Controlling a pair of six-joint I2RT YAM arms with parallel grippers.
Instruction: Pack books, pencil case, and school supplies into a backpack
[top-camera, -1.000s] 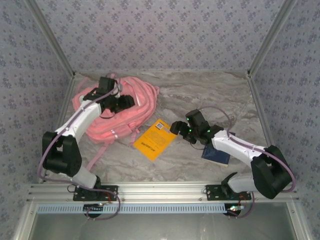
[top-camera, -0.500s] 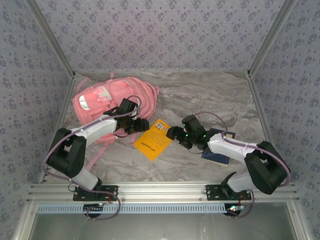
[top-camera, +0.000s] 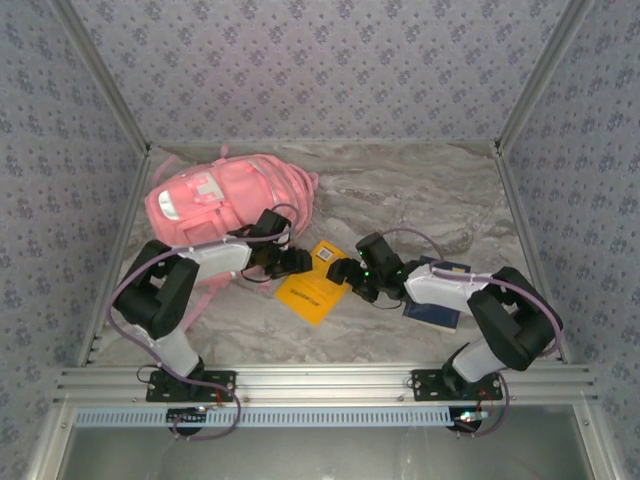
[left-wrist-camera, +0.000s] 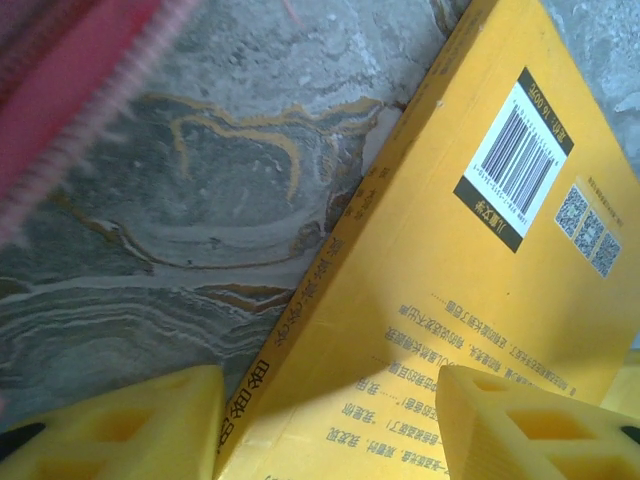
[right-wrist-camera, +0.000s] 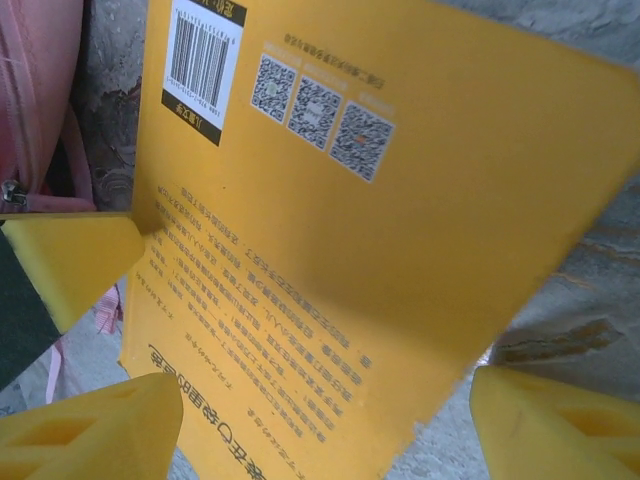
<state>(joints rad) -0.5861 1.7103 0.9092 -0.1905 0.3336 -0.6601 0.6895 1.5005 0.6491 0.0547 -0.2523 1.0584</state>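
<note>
Book (top-camera: 310, 288) — thin, stiff, slick — lies under the open, empty left gripper (left-wrist-camera: 325, 430) and right gripper (right-wrist-camera: 325, 425); pinch an edge.

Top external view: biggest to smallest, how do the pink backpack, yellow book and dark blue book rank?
Pink backpack, clearly largest.
Yellow book.
Dark blue book, partly hidden under the right arm, so its place is unsure.

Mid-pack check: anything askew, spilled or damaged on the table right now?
Nothing spilled or damaged. The yellow-orange flat book lies back cover up and diagonal to the marble-patterned table edge, between the open left tool and right tool.
</note>
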